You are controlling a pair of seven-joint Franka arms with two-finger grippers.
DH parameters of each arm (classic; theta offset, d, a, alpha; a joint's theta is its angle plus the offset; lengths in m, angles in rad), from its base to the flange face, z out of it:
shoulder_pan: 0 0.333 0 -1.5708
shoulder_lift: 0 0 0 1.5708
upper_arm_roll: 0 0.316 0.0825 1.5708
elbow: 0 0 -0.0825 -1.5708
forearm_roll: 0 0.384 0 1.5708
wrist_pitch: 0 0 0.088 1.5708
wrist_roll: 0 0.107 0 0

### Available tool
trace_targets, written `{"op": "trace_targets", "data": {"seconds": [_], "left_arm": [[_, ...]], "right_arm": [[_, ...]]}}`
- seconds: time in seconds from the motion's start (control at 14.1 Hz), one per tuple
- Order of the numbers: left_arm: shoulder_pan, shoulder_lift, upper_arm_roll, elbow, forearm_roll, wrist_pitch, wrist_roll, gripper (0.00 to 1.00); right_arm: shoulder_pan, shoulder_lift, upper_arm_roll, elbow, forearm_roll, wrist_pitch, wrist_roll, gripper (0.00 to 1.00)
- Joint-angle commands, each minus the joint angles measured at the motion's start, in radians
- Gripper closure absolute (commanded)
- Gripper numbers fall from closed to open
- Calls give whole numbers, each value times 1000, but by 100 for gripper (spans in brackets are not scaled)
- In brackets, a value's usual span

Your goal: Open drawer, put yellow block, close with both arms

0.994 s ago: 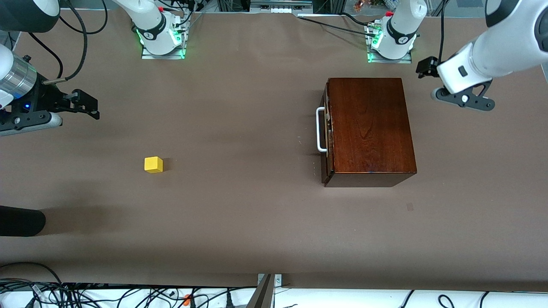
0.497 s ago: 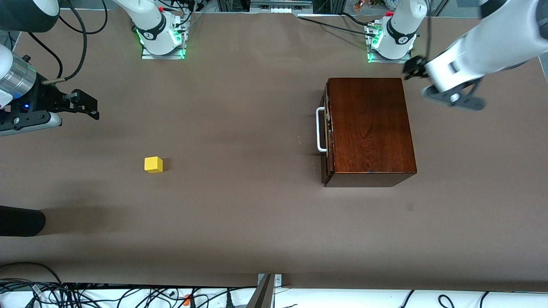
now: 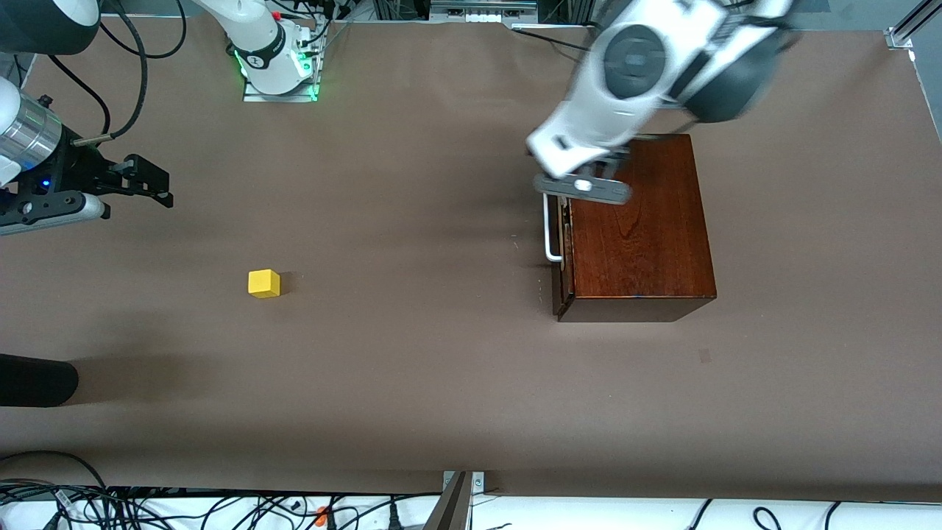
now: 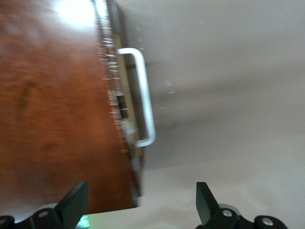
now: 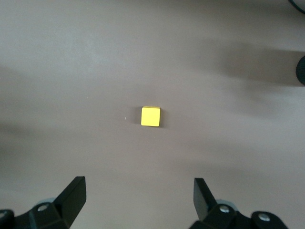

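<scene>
drawer (image 3: 563, 235): closed in wooden box (image 3: 639, 221) | left gripper (image 4: 138, 202): jaws spread, empty, over handle (image 4: 143, 98) | yellow block (image 3: 263, 283): on table (image 3: 412, 368) | right gripper (image 5: 138, 198): jaws spread, waiting above block

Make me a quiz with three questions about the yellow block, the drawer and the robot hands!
1. Where is the yellow block?
A. in the drawer
B. on the bare table, toward the right arm's end
C. on top of the box

2. What colour is the drawer's handle?
A. white
B. yellow
C. green

3. How is the drawer?
A. pulled right out
B. taken off the table
C. shut in the box

Answers:
1. B: the block lies alone on the table, under the open right gripper in the right wrist view.
2. A: a white bar shows on the drawer's front.
3. C: its front sits flush with the box, with the open left gripper above the box's front edge, touching nothing.
</scene>
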Motion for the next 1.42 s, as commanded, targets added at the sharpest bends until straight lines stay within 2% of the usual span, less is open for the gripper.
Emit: {"op": "trace_targets", "data": {"seconds": [0.0,0.21,0.5,0.85,0.99,1.35], "left_arm": [[-92,74,12,19,96,39,-92,0],[-195,142,12,8,268,71,-206,0],[-196,151,12,-113,400,215,-231,0],[-187,193,17,-126,474,267,-266,0],[-187,211,18,-146,474,318,-313,0],[-190,216,20,-193,477,330,-321,0]], "right_arm": [[-8,7,0,13,21,1,-9,0],[-8,7,0,13,21,1,-9,0],[-8,5,0,12,21,-1,-7,0],[-8,5,0,12,21,-2,-7,0],[-8,5,0,12,21,-2,-6,0],[-8,5,-4,12,21,-2,-7,0]]}}
